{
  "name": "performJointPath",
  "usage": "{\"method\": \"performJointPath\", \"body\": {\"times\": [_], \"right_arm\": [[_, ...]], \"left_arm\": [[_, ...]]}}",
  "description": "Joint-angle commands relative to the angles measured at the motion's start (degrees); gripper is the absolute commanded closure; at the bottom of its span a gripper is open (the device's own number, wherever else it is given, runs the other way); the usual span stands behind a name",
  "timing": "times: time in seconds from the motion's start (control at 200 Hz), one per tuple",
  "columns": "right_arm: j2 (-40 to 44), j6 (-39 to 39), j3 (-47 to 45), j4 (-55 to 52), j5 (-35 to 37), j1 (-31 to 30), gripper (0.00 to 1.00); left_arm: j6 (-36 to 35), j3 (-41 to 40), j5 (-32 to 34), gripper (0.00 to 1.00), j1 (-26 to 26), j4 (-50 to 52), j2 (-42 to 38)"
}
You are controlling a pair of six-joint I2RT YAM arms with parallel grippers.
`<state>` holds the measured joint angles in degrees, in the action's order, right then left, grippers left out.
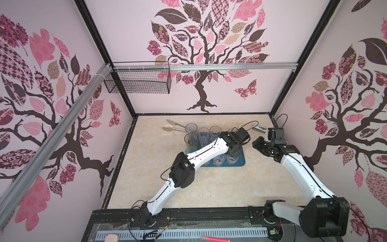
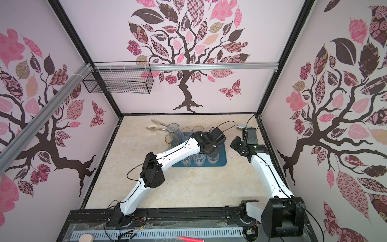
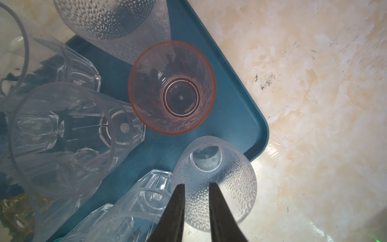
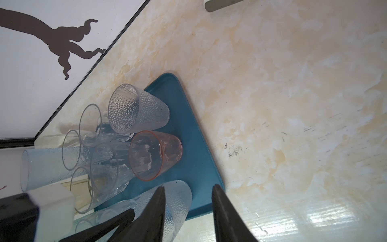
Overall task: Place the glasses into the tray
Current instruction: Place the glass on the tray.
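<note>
Looking down, we see the left gripper (image 3: pixel 195 184) a bit open over the rim of the bumpy glass (image 3: pixel 226 188) in the blue tray (image 3: pixel 230 104); the right gripper (image 4: pixel 188 186) is open.

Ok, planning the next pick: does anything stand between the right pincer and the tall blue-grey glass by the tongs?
Yes. The left arm, reaching over the tray, and a cluster of clear glasses stand between the right pincer and the blue-grey glass.
</note>
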<state>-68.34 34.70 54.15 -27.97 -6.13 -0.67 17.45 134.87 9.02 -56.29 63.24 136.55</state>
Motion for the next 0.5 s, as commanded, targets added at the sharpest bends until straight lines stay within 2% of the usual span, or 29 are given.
{"method": "performJointPath", "body": {"times": [0.0, 0.495], "right_arm": [[-1.42, -0.17, 0.89, 0.19, -0.98, 0.19, 0.60], [-2.94, -1.87, 0.78, -1.26, -3.83, -2.01, 0.60]], "left_arm": [[-0.58, 2.29, 0.98, 0.75, -0.13, 0.61, -3.02], [-0.67, 1.17, 1.52, 0.72, -0.13, -0.11, -5.91]]}}
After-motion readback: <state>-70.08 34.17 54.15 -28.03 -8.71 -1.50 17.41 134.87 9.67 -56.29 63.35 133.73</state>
